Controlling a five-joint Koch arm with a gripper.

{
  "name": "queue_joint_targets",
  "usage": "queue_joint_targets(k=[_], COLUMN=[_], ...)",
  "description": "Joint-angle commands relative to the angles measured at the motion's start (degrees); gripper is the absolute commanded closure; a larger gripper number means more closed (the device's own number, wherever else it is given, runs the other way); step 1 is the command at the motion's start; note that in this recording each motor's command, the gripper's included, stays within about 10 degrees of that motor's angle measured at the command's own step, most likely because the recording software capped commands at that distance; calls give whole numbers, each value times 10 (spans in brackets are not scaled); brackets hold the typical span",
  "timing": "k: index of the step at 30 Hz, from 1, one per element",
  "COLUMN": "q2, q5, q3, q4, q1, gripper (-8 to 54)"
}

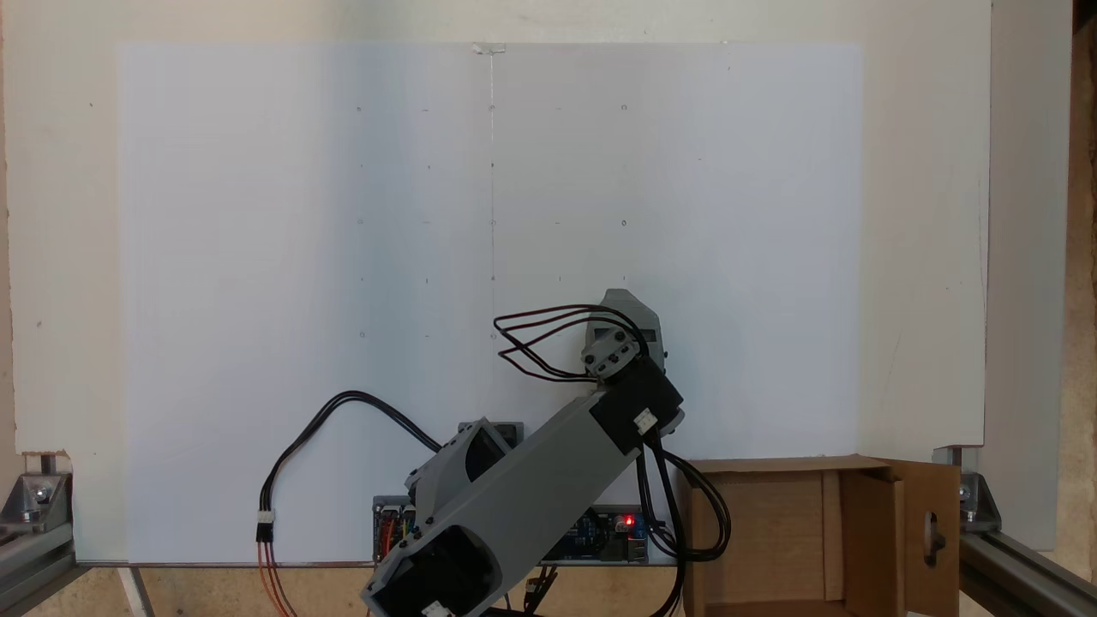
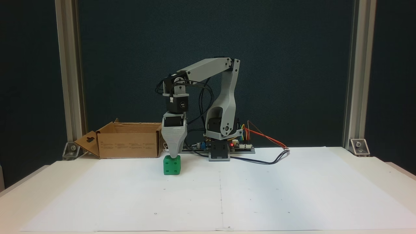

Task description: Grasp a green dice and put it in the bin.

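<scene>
— Dice (image 2: 172, 165) first: where does it sit?
— On the white paper (image 2: 292, 188) covering the worktop (image 2: 373, 162), in the fixed view from the front. It stands flat, green, pips showing on its near face, a little left of the paper's centre crease.

— And the pincer (image 2: 174, 152)?
— Pointing straight down over the dice. Its grey tip meets the top of the cube, or comes so close that no gap shows. One tapered jaw faces the camera and hides the other, so I cannot tell how far apart the jaws stand, or whether they have any hold on the dice.

— Does the fixed view from above help?
— No. There the wrist (image 1: 626, 343) and forearm cover the spot beneath them, and the dice is hidden under them.

— Where is the bin (image 2: 128, 139)?
— At the back of the worktop, left of the arm's base (image 2: 221, 143) in the front view, behind and to the left of the dice and apart from it. From above, the bin (image 1: 771, 531) lies at the lower right, open, with bare cardboard inside. One flap with an oval cutout folds outward.

— Anything else?
— Black cables loop off the wrist, and a red light (image 2: 231, 144) glows on the board by the base.
</scene>
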Motion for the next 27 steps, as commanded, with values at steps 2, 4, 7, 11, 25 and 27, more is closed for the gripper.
queue_joint_targets(k=[2, 4, 7, 11, 25, 27], q2=[6, 4, -4, -25, -88, -88], q5=[-40, -40, -40, -40, -39, -36], q3=[-9, -9, -9, -9, -9, -9], q4=[-13, -18, -28, -41, -78, -80], q1=[1, 1, 1, 1, 7, 10], gripper=[-4, -4, -1, 7, 15, 17])
